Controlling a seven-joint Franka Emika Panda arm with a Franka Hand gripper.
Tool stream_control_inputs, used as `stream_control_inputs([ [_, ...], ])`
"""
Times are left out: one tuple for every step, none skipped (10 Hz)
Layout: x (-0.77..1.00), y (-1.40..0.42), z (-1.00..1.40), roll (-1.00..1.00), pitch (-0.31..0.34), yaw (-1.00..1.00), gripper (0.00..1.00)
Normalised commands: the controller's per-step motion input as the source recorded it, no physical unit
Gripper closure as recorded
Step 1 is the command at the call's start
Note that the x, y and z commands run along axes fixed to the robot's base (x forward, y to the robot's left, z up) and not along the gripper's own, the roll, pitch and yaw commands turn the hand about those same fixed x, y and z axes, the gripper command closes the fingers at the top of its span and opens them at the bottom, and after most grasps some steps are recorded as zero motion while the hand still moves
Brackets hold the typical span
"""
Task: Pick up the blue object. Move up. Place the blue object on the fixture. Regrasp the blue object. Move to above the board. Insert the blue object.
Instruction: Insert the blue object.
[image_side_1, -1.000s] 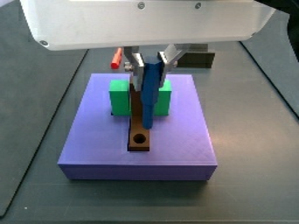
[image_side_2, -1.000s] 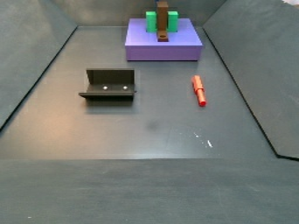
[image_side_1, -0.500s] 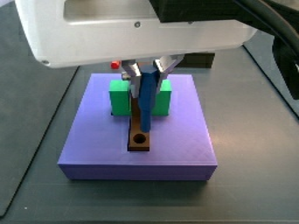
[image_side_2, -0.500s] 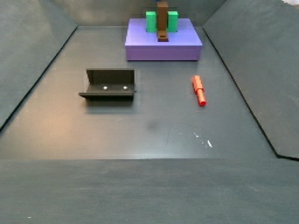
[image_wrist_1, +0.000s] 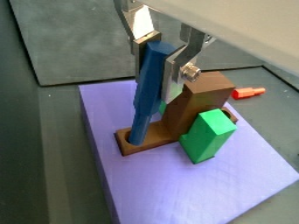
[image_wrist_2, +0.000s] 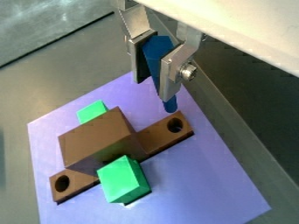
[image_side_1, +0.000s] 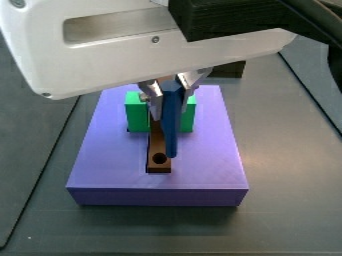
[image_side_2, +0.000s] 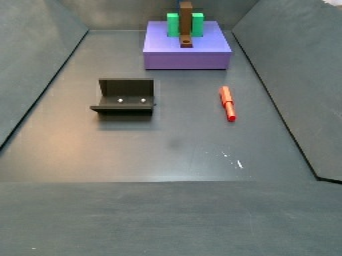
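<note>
My gripper (image_wrist_1: 158, 54) is shut on the blue object (image_wrist_1: 149, 83), a thick blue peg held nearly upright above the board (image_wrist_1: 176, 188). In both wrist views its lower end hangs close over the round hole (image_wrist_2: 177, 126) at one end of the brown bar (image_wrist_2: 105, 144). A side view shows the gripper (image_side_1: 171, 95) and the blue object (image_side_1: 174, 125) over the board (image_side_1: 201, 175), tip beside the hole (image_side_1: 160, 160). The fixture (image_side_2: 124, 97) stands apart on the floor. In the other side view the gripper does not show.
Two green blocks stand on either side of the brown bar (image_wrist_1: 193, 101) on the board (image_side_2: 187, 52). A red peg (image_side_2: 227, 102) lies on the floor right of the fixture, also seen in a wrist view as the red peg (image_wrist_1: 247, 91). The white arm body (image_side_1: 134, 40) fills the upper side view.
The gripper has come down with the blue object, bringing its lower end closer to the hole in the brown bar. Nothing else has moved.
</note>
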Motion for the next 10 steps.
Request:
stream_control_inputs([
  [0.07, 0.0, -0.05, 0.5, 0.087, -0.03, 1.0],
  [0.0, 0.0, 0.0, 0.44, 0.109, -0.17, 1.0],
  [-0.06, 0.0, 0.0, 0.42, 0.1, -0.24, 1.0],
  [-0.17, 0.01, 0.0, 0.41, 0.1, -0.27, 1.0],
  [-0.19, 0.0, 0.0, 0.4, 0.077, -0.27, 1.0],
  [-0.18, 0.0, 0.0, 0.39, 0.079, -0.26, 1.0],
  [-0.23, 0.0, -0.01, 0.35, 0.059, -0.29, 1.0],
  [-0.07, -0.01, -0.03, 0.26, 0.033, -0.22, 1.0],
  [0.12, -0.01, -0.13, 0.26, 0.043, 0.0, 1.0],
  [0.05, 0.0, -0.11, 0.25, 0.033, 0.0, 1.0],
])
